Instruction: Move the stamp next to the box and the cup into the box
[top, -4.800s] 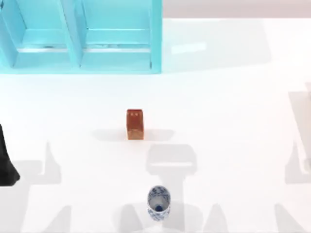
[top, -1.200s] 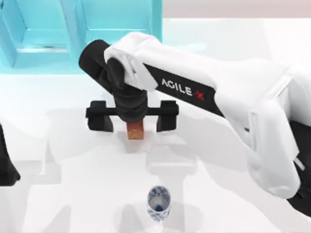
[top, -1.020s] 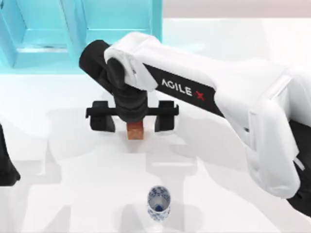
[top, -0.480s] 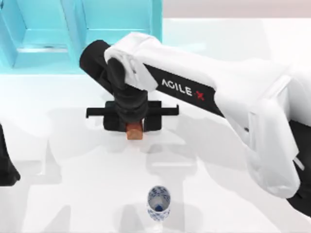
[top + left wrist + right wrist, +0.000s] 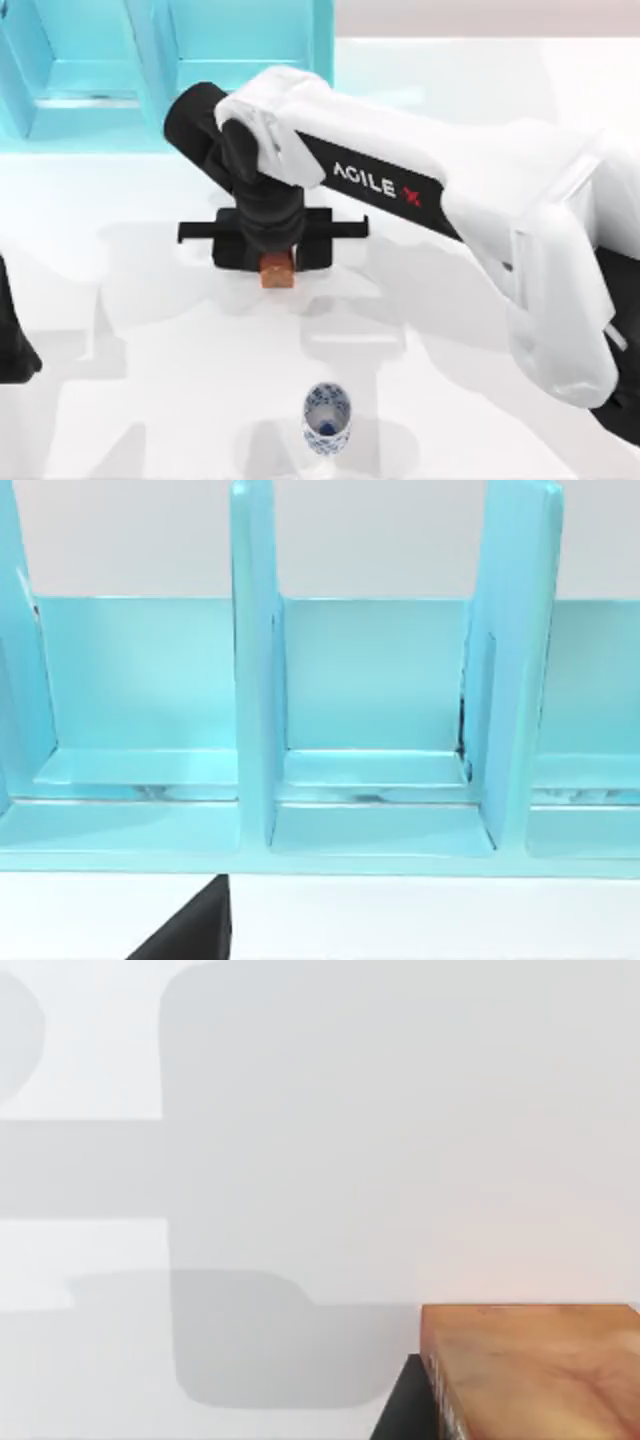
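White worktop (image 5: pixel 480 100), turquoise box (image 5: pixel 240 70) at its far left. Top view: right hand (image 5: pixel 272 240) clenched on the stamp (image 5: pixel 277 271) at mid-worktop; cup (image 5: pixel 327 417) at the near edge; left arm parked at the left edge. Left wrist view: box compartments. Right wrist view: stamp's glossy face, likely rigid and slippery; grip the flat sides.

Setting: rendered simulation test bench
Evidence: plain white table (image 5: pixel 480 90), flat blank backdrop
Fixture: turquoise compartmented box (image 5: pixel 170 70) at the table's far left corner
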Action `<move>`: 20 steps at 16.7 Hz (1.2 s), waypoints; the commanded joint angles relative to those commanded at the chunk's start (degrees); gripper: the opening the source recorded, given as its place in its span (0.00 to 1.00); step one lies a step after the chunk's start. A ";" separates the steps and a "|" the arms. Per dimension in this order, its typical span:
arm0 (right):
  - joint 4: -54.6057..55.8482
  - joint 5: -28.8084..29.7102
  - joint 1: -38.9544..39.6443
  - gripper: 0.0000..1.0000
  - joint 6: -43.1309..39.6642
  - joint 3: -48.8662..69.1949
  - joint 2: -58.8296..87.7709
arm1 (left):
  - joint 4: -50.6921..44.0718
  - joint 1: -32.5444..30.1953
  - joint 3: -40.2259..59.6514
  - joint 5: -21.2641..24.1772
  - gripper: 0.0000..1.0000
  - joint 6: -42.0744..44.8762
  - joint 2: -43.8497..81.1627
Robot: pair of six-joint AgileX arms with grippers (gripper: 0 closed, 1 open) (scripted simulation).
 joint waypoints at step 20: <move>-3.41 -1.55 -8.42 0.00 -8.97 -18.94 -23.72 | 0.00 0.00 0.00 0.00 1.00 0.00 0.00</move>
